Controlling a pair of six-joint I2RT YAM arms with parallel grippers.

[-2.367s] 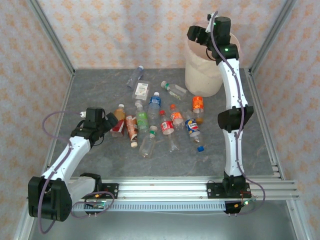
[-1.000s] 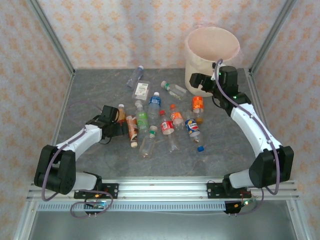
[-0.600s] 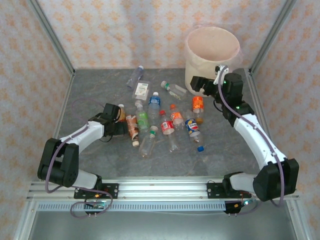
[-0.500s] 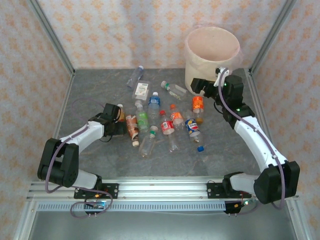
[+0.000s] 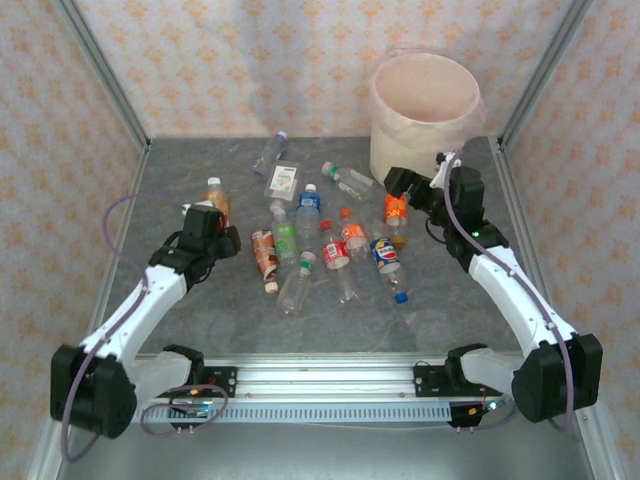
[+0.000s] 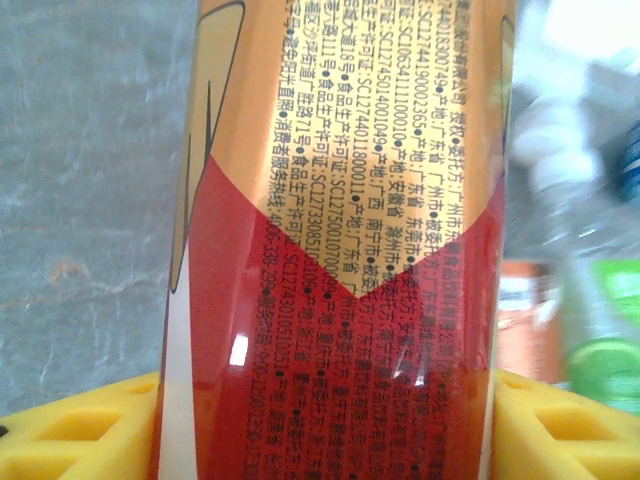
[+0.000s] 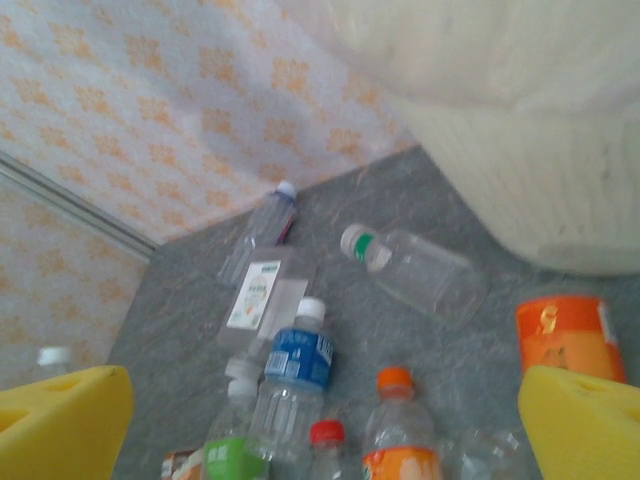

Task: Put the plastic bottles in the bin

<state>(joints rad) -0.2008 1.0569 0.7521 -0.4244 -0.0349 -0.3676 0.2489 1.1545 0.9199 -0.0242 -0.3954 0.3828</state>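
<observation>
Left claw (image 5: 208,222) clamped on an orange-and-red labelled bottle (image 6: 340,250). Yellow pads (image 6: 70,440) press the label band from either side. Seen from above, the bottle juts beyond the claw, white cap toward the far wall, at the left of the tabletop (image 5: 350,335) and apart from the heap.

Right claw (image 5: 403,188) spread wide, nothing in it. It hangs over an orange-labelled bottle (image 5: 396,210) lying just beside the foot of the bin (image 5: 400,150). Bin stands in the far right corner, well apart from the left claw.

Other plastic bottles (image 5: 320,240) lie scattered mid-tabletop, mostly on their sides, several touching.

Handling, as judged:
- Thin clear walls, probably light. Contents of the held one cannot be told through its label.
- Walls likely give under squeeze, and the glossy film labels look slippery.
- Round bodies will roll if nudged.
- Best hold is across the mid-body on the label, claw square to the long axis. Necks and caps are narrow and apt to pivot.
</observation>
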